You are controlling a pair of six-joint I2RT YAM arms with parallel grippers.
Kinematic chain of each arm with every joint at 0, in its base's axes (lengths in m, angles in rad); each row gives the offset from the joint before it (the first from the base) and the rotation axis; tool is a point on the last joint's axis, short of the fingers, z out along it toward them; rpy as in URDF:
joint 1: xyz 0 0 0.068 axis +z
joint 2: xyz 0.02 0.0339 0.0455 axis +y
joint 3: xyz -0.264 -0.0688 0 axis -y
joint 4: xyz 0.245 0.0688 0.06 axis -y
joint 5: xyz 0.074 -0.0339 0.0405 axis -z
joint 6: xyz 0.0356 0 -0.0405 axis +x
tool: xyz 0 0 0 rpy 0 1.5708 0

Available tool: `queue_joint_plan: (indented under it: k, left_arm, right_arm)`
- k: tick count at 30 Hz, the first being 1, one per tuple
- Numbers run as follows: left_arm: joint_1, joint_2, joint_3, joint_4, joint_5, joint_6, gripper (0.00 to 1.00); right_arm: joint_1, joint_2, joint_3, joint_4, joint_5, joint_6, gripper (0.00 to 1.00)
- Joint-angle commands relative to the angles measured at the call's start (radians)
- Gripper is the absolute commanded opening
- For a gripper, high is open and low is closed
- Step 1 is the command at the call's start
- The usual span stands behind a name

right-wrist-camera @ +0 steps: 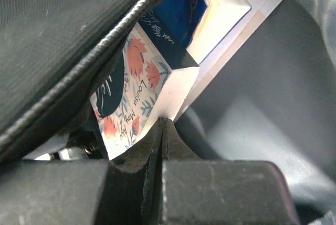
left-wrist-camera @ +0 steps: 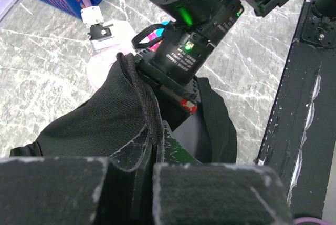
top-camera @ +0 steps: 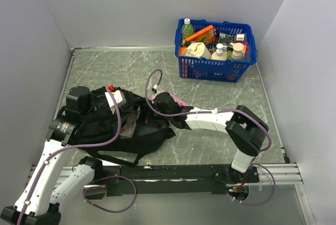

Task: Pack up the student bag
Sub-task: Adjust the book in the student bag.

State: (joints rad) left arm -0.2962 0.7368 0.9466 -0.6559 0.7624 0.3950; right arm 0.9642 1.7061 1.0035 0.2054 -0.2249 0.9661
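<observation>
The student bag (top-camera: pixel 105 128) lies as a black heap on the table's near left. My left gripper (left-wrist-camera: pixel 155 136) is shut on the bag's ribbed rim (left-wrist-camera: pixel 149 104) and holds the mouth up. My right arm (top-camera: pixel 210 117) reaches from the right into that mouth, its wrist (left-wrist-camera: pixel 189 41) just above the rim. Inside the bag, my right gripper (right-wrist-camera: pixel 164 122) is shut, with its tips touching the lower corner of a floral-covered book (right-wrist-camera: pixel 137 91); nothing shows between the jaws. Grey lining (right-wrist-camera: pixel 262 104) lies to the right of the book.
A blue plastic basket (top-camera: pixel 215 71) of bottles and packets stands at the back right. A blue book (right-wrist-camera: pixel 176 12) with a white block (right-wrist-camera: pixel 226 4) beside it sits deeper in the bag. A pale pink thing (left-wrist-camera: pixel 105 54) lies on the table beyond the rim. A black rail (left-wrist-camera: pixel 304 104) borders the near edge.
</observation>
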Motion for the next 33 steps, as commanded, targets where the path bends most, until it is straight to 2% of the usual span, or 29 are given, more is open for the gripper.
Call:
queue_joint_plan:
  k: [1, 9, 15, 17, 18, 21, 24, 25, 27, 30, 31, 33]
  left_arm:
    - [-0.012, -0.019, 0.031, 0.095, 0.069, -0.004, 0.01]
    - [-0.012, -0.019, 0.035, 0.056, 0.080, 0.019, 0.01]
    - [-0.014, -0.014, 0.043, 0.013, 0.092, 0.056, 0.01]
    - [-0.014, -0.020, 0.026, 0.006, 0.091, 0.062, 0.01]
    - [-0.014, -0.022, 0.020, 0.004, 0.087, 0.065, 0.01]
    - [-0.014, -0.039, -0.002, 0.001, 0.074, 0.080, 0.01]
    - [-0.014, -0.051, -0.031, -0.004, 0.071, 0.097, 0.01]
    - [-0.014, -0.054, -0.040, -0.004, 0.071, 0.099, 0.01]
    - [-0.014, -0.066, -0.071, -0.001, 0.078, 0.097, 0.01]
    - [-0.014, -0.076, -0.097, 0.016, 0.084, 0.081, 0.01]
    - [-0.014, -0.077, -0.101, 0.021, 0.084, 0.077, 0.01]
    - [-0.014, -0.077, -0.100, 0.029, 0.083, 0.073, 0.01]
  right_arm:
    - [-0.013, 0.047, 0.076, 0.114, 0.038, 0.077, 0.00]
    - [-0.053, 0.179, 0.133, 0.198, 0.074, 0.243, 0.00]
    - [-0.067, 0.195, 0.199, 0.209, 0.082, 0.232, 0.01]
    - [-0.082, 0.167, 0.199, 0.189, 0.062, 0.211, 0.12]
    - [-0.085, 0.146, 0.184, 0.186, 0.061, 0.182, 0.23]
    - [-0.111, 0.023, 0.057, 0.180, 0.042, 0.107, 0.44]
    - [-0.157, -0.120, -0.102, 0.106, 0.024, 0.005, 0.55]
    - [-0.174, -0.155, -0.127, 0.089, 0.013, -0.030, 0.56]
    - [-0.252, -0.246, -0.146, -0.033, 0.015, -0.137, 0.69]
    - [-0.402, -0.272, -0.079, -0.228, -0.019, -0.292, 0.71]
    - [-0.432, -0.248, -0.044, -0.339, -0.007, -0.326, 0.72]
    - [-0.505, -0.211, 0.033, -0.394, -0.002, -0.397, 0.73]
